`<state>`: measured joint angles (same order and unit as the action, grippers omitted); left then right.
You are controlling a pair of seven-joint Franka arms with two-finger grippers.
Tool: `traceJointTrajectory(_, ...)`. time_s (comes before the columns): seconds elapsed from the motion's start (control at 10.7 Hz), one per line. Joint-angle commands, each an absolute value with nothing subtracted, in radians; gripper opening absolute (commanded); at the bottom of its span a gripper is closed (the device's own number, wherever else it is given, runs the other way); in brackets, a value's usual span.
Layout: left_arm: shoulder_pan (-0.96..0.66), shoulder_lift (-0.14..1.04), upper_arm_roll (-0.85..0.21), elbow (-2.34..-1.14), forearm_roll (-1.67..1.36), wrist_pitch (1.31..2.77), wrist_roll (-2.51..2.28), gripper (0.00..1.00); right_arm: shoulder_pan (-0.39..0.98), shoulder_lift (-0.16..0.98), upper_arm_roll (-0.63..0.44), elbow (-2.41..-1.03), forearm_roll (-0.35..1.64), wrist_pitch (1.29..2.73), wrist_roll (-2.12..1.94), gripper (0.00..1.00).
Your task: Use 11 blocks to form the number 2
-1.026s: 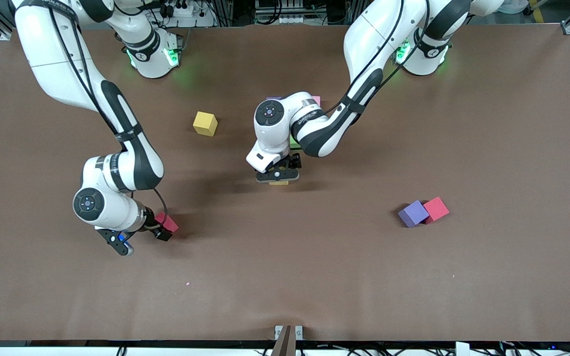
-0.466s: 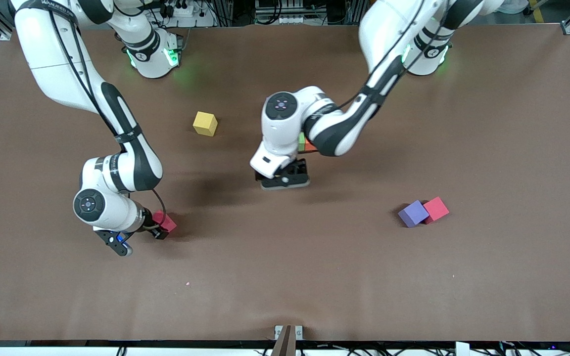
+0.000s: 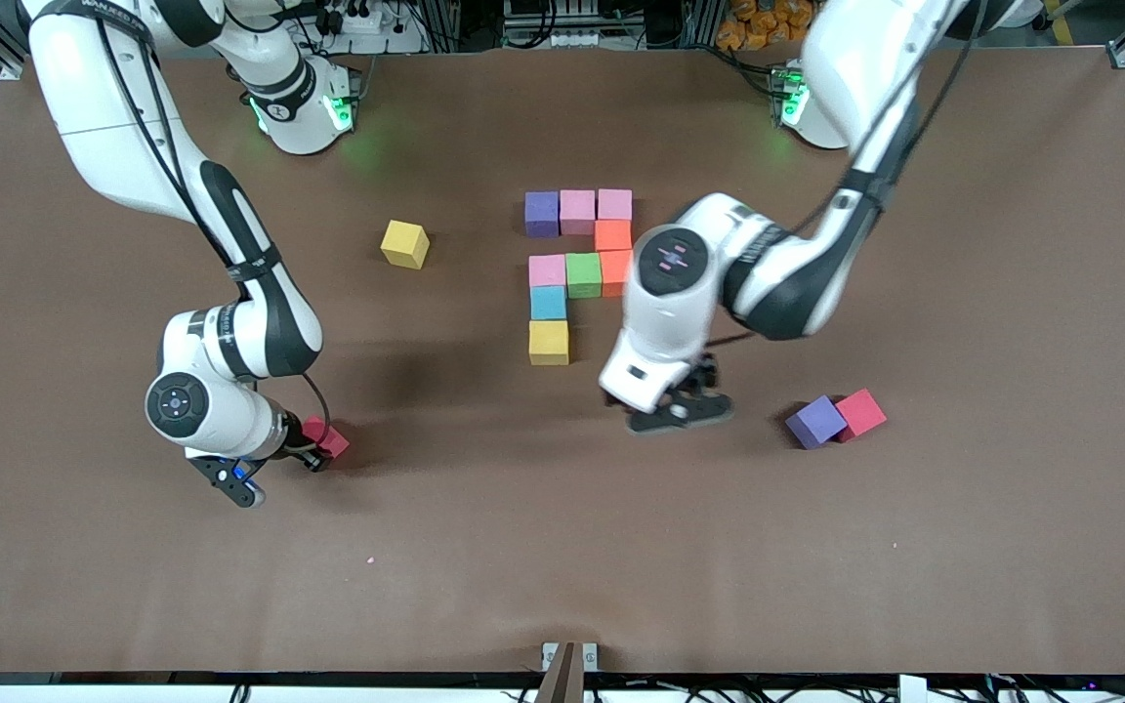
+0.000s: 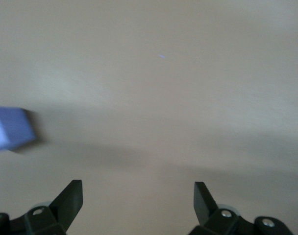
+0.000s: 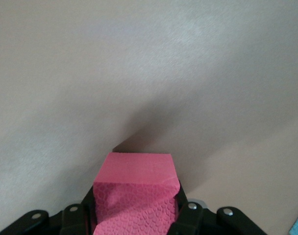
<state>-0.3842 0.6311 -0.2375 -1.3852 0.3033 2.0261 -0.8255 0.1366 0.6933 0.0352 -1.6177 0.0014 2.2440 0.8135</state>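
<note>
The right gripper (image 3: pixel 313 451) clamps a red block (image 3: pixel 328 436) on the table (image 3: pixel 1012 293); the left gripper (image 3: pixel 677 413), open, hovers beside the purple block (image 3: pixel 814 422), near the unfinished 2 (image 3: pixel 577 264).

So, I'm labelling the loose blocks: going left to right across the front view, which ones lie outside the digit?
Red block in the right claw → yellow block → purple block → red block.
</note>
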Motion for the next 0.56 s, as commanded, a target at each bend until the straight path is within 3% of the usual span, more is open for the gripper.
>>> traceJointTrajectory(0.0, -0.264, 0.551, -0.252, -1.488, 0.321, 1.996, -0.577, 1.0, 0.137, 0.667, 0.09, -1.594, 0.015, 2.166, 0.901, 0.27)
traceJointTrajectory(0.47, -0.036, 0.433, -0.261, -1.71, 0.319, 2.089, -0.113, 1.0, 0.271, 0.653, 0.16, -1.531, 0.015, 2.138, 1.28, 0.27)
